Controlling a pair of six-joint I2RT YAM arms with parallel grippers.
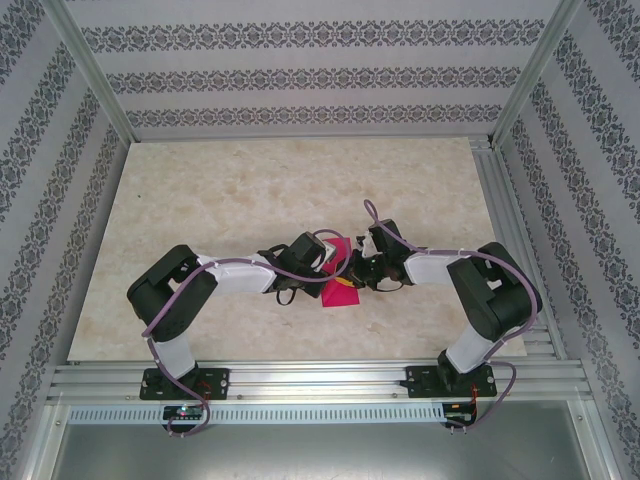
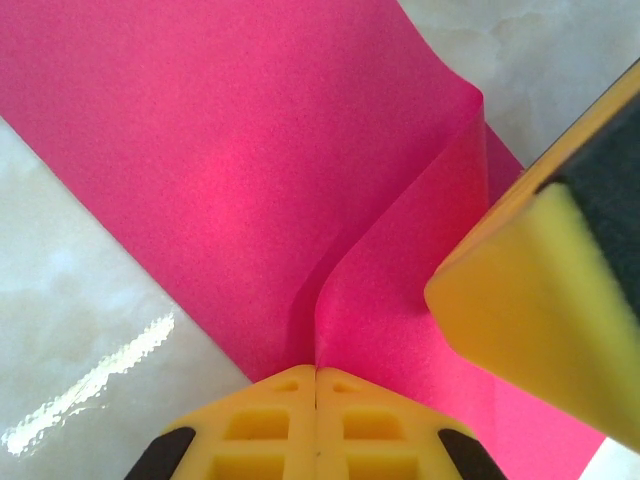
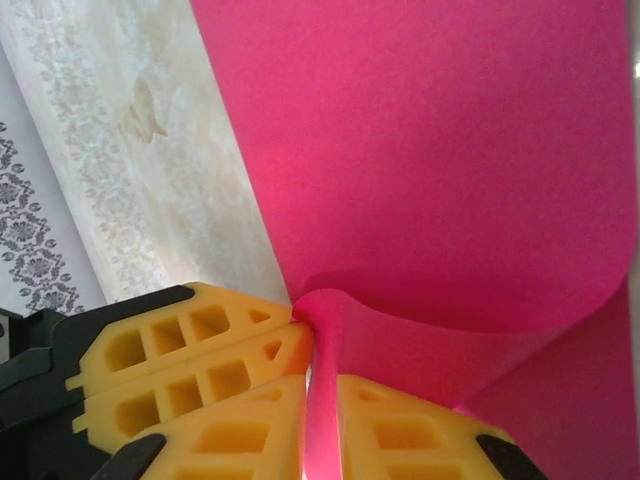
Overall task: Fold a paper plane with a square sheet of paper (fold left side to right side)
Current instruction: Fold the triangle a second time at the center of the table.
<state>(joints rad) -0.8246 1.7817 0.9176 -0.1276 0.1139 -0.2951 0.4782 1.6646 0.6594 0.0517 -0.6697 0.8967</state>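
The magenta sheet of paper (image 1: pixel 341 291) lies at the table's middle between both arms, one part raised in a curl. My left gripper (image 2: pixel 316 371) is shut on a raised crease of the sheet (image 2: pixel 230 170); its yellow fingers (image 3: pixel 200 345) come in from the left in the right wrist view. My right gripper (image 3: pixel 320 388) is part open around a curled-up flap of the sheet (image 3: pixel 430 150), which runs up between its pads. One right finger (image 2: pixel 535 320) shows close beside the left jaws. In the top view the left gripper (image 1: pixel 325 268) and right gripper (image 1: pixel 358 272) nearly touch.
The marble-patterned table (image 1: pixel 230 200) spreads around the paper. Patterned walls and metal frame posts (image 1: pixel 90 75) enclose it. Aluminium rails (image 1: pixel 320 380) run along the near edge by the arm bases. Purple cables loop over both arms.
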